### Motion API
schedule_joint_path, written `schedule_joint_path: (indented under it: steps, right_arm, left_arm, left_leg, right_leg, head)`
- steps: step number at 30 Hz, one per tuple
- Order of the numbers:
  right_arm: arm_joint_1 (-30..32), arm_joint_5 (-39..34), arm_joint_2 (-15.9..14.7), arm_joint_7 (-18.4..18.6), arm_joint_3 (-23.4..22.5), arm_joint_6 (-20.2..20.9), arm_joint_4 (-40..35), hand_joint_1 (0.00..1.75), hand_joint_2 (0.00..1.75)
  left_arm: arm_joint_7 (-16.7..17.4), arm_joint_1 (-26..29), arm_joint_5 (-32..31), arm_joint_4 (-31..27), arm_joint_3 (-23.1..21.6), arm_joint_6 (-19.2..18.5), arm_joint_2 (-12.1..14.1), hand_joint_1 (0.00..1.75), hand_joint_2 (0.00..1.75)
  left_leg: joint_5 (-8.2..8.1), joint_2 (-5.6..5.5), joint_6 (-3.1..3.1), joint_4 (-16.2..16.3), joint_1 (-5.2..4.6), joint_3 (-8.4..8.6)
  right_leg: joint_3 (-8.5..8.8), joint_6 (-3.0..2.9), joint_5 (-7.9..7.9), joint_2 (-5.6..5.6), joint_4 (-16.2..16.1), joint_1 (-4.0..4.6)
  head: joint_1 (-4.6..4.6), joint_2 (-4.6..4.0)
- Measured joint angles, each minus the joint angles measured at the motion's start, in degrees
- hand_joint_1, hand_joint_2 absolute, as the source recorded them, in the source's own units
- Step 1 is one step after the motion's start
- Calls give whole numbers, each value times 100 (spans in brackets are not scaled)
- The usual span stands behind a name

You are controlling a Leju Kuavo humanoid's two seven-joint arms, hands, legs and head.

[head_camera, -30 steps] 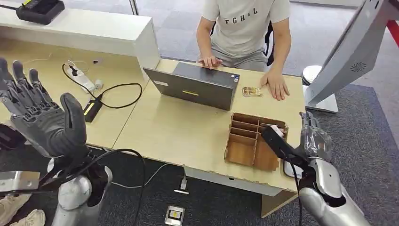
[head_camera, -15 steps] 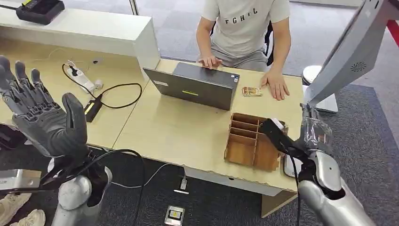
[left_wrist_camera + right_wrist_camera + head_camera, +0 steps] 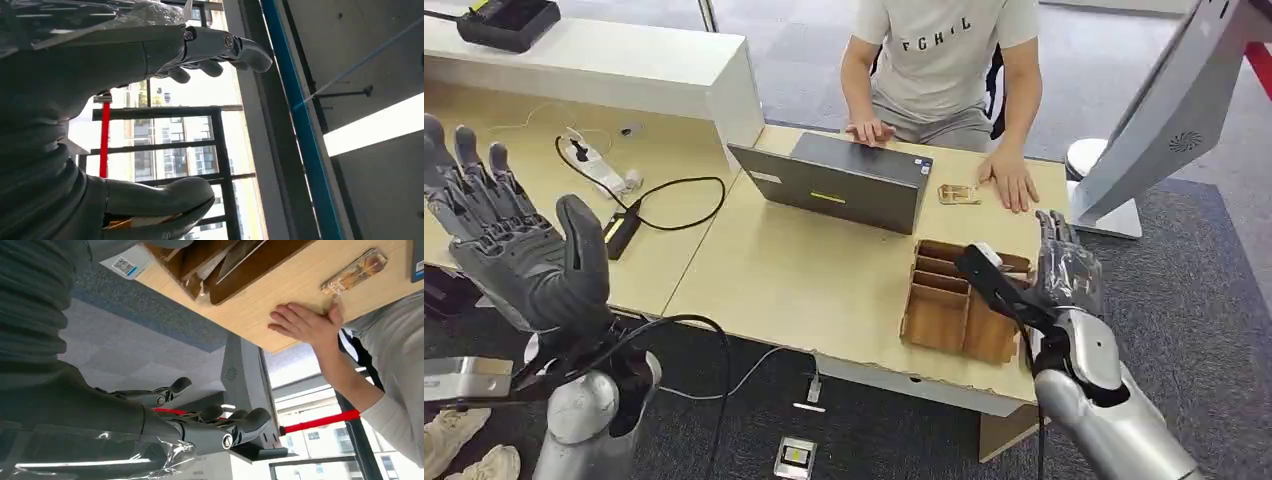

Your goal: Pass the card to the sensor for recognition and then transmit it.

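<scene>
your right hand point(image 3: 1056, 275) is sliding left over the one wooden organizer point(image 3: 946, 300), fingers apart and holding nothing; left hand point(image 3: 509, 240) staying raised, spread wide. one card point(image 3: 959, 194) is lying beside the person's hand point(image 3: 1009, 181).

1 laptop point(image 3: 844, 180), 1 card point(image 3: 959, 194), 1 organizer point(image 3: 954, 300) (wooden), 1 person point(image 3: 944, 60).
</scene>
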Motion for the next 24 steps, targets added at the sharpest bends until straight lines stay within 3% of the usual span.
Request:
schedule_joint_path:
  steps: [16, 20, 24]
  right_arm:
    - [-394, 50, 674, -68, 85, -111, 1211, 0, 175]
    - [-425, 98, 800, -114, 94, -120, 1423, 33, 175]
    - [-446, 127, 855, -114, 94, -142, 1572, 37, 175]
  left_arm:
    - [-22, -14, -122, -66, 26, 0, 0, 0, 175]
    - [-53, -9, -129, -68, 35, 0, -2, 0, 175]
    - [-59, 3, -149, -72, 50, 0, -13, 0, 175]
  left_leg:
    - [0, -2, 0, 1, 0, 0]
    - [0, -3, 0, 1, 1, 0]
    - [0, -3, 0, 1, 1, 0]
  right_leg:
    - [0, 0, 0, -3, 4, 0]
    - [1, 0, 0, -3, 4, 0]
    - [0, 0, 0, -3, 5, 0]
  head:
    - [2, 0]
    - [0, 0]
    - [0, 0]
